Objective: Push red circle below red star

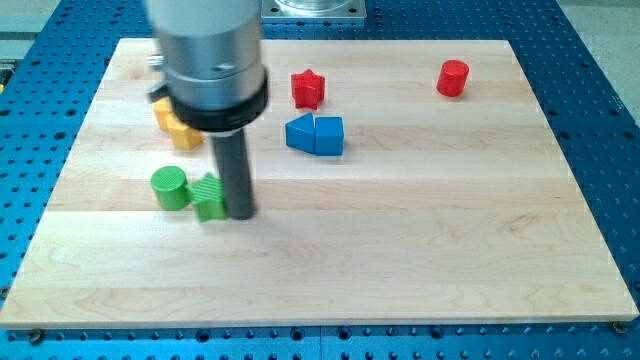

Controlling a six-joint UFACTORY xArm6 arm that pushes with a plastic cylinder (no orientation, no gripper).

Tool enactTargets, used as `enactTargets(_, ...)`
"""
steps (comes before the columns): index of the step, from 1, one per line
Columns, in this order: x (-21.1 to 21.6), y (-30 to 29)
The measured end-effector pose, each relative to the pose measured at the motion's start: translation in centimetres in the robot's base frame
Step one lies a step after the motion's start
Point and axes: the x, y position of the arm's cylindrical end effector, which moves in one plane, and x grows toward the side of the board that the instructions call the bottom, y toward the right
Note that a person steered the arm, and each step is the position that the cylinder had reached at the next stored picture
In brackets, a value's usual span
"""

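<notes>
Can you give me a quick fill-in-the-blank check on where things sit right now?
1. My tip is touching the ____ star.
2. The red circle lies to the view's ____ of the red star.
3. The two ____ blocks sit just below the red star.
4. The green circle is on the view's ____ side of the green star.

Missing words: green; right; blue; left

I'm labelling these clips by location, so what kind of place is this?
Probably a robotics lab bench, not a home or shop. A wooden board lies on a blue perforated table; small coloured blocks like the red star and red circle are scattered, and my tip is beside the green ones.
</notes>
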Motion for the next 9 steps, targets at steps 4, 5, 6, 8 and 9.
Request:
enactTargets(4,-18.2,39.7)
enactTargets(5,-23.5,36.8)
enactTargets(6,-22.0,21.5)
enactTargets(8,-15.3,25.3)
enactTargets(9,-12.7,18.4)
